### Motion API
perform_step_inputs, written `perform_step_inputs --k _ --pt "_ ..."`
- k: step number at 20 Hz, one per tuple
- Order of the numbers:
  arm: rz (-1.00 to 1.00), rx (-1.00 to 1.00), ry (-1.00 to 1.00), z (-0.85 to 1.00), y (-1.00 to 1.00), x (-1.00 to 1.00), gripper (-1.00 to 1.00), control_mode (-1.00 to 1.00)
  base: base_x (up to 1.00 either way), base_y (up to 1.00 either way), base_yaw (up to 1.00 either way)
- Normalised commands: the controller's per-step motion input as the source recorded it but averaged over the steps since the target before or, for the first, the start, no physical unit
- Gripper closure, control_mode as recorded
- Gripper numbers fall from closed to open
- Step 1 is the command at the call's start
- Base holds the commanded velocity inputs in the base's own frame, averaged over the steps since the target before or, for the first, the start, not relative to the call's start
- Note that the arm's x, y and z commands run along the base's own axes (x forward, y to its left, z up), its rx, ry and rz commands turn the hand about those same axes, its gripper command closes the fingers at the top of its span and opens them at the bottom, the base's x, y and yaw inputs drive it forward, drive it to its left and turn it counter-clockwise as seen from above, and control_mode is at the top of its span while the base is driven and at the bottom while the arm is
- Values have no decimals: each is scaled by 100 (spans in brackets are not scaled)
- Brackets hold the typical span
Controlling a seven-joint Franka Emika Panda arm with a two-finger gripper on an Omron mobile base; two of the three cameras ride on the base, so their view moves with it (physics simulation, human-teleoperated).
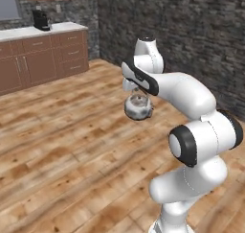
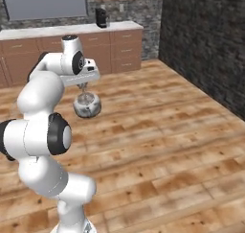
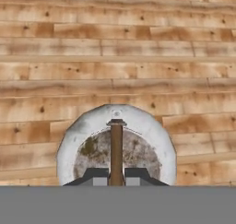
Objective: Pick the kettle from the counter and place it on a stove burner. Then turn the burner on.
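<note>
Kettle (image 3: 116,144) hangs under the end effector (image 3: 116,176); handle clamped, above wooden floor (image 3: 115,48).

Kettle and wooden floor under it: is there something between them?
Nothing; the kettle hangs from the shut tool by its handle, with bare wooden floor beneath, as the hand view shows.

arm: bent, reaching fwd | wrist: pointing down | gripper (image 3: 116,176): clamped tight, carrying load
</note>
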Motion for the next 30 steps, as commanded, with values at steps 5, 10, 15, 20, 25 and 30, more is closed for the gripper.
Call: perform_step_inputs --k 5,10,15,20,25,30 --pt "0 0 0 0 0 0 100 100 100 0 2" --pt "0 0 0 0 0 0 100 100 100 10 20" --pt "0 0 0 0 0 0 100 100 100 24 28" --pt "0 0 0 0 0 0 100 100 100 16 35" --pt "0 0 0 0 0 0 100 100 100 3 33" --pt "0 0 0 0 0 0 100 100 100 0 34"
